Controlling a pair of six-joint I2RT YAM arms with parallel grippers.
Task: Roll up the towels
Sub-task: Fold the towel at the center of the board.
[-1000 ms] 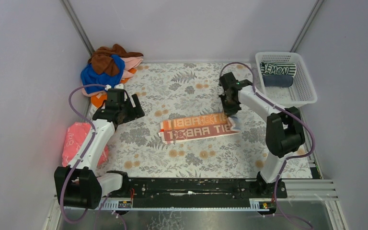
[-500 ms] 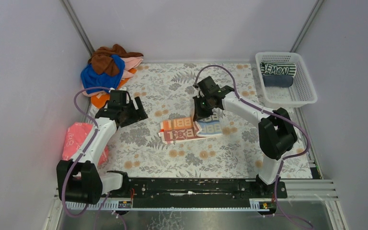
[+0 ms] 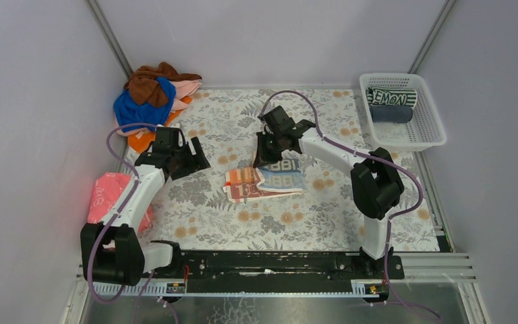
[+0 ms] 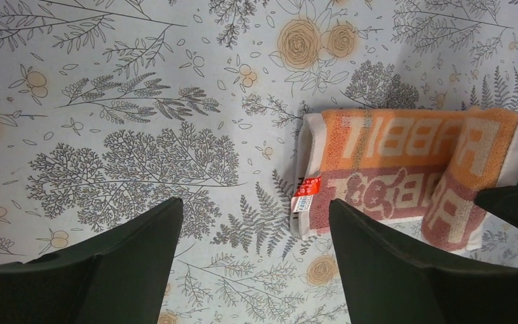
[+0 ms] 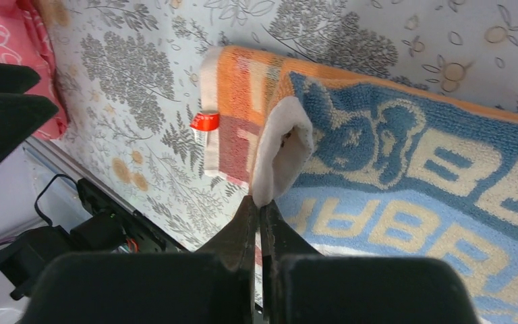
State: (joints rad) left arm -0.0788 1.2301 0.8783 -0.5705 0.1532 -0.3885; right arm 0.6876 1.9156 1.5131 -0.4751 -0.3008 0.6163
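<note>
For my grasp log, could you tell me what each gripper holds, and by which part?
The right gripper pinches the RABBIT towel by its white end hem, lifted and folded over; the left gripper is open, holding nothing.

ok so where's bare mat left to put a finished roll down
Best: the near strip of mat between the folded towel and the base rail. Also back middle, between the towel pile and the basket. Crowded: left side, with the left hand and pink towel; centre, where the right hand pinches the towel.
</note>
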